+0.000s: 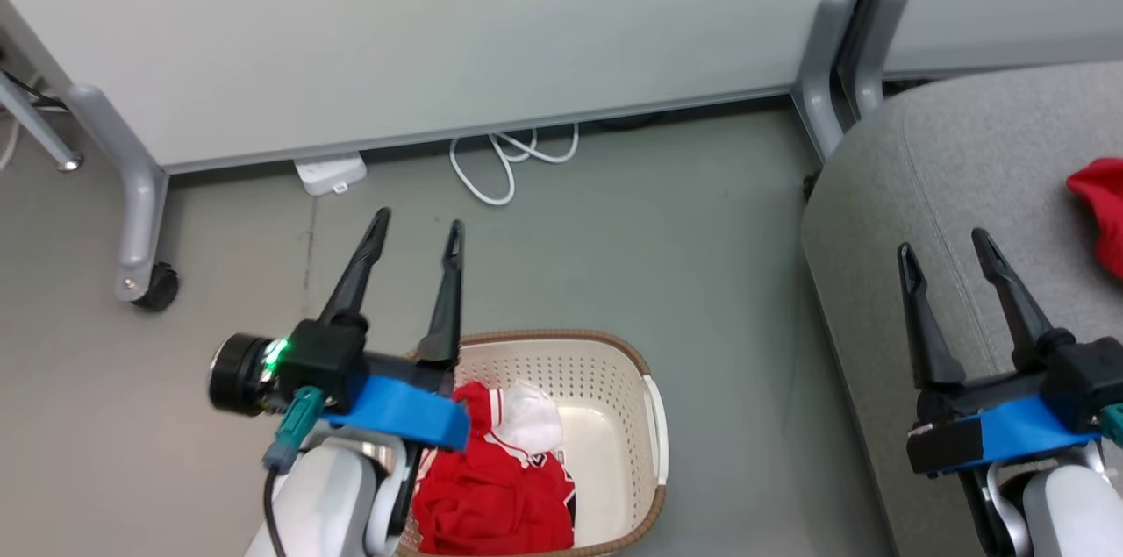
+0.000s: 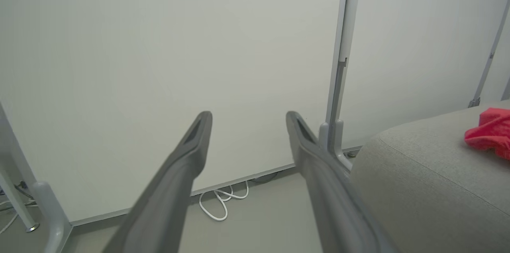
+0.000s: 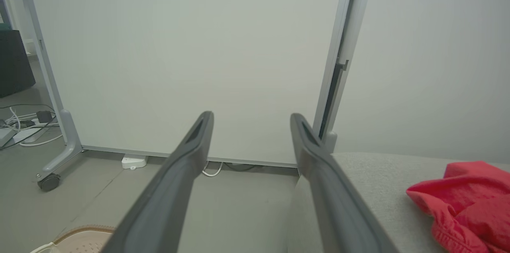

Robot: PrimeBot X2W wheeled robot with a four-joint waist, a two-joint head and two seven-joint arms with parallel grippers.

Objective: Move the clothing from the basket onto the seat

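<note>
The basket (image 1: 605, 368) stands on the grey floor (image 1: 684, 259), low in the head view and a little left of centre. The jersey (image 1: 491, 496) lies crumpled inside it, heaped against the basket's left half. White striped trim and a fold of white lining show at the top of the heap (the lettering is too bunched to read).

The left gripper (image 1: 419, 224) hovers above the basket's far left corner. Its fingers (image 1: 445, 303) are spread wide with nothing between them and point toward the partition (image 1: 439, 31). In the left wrist view the left gripper (image 2: 249, 114) shows the same wide gap, with the partition's pale panel behind it.

The seat (image 1: 965, 153) fills the right side of the head view, well apart from the basket. The right gripper (image 1: 941, 243) hangs over the seat's near left edge, its fingers (image 1: 921, 329) also held wide apart and gripping nothing. The plain red garment (image 1: 1101, 206) lies on the seat to the right of this gripper, not touching it and cut off by the picture's edge. In the right wrist view the garment (image 3: 466, 201) is a rumpled pile on the cushion (image 3: 370, 173), right of the spread right gripper (image 3: 252, 114), and the basket's brown rim (image 3: 83, 231) shows at the lower left.

A looped white cable (image 1: 509, 162) and a white power block (image 1: 331, 174) lie on the floor at the partition's foot. A caster (image 1: 160, 287) carries its grey leg at the left.
</note>
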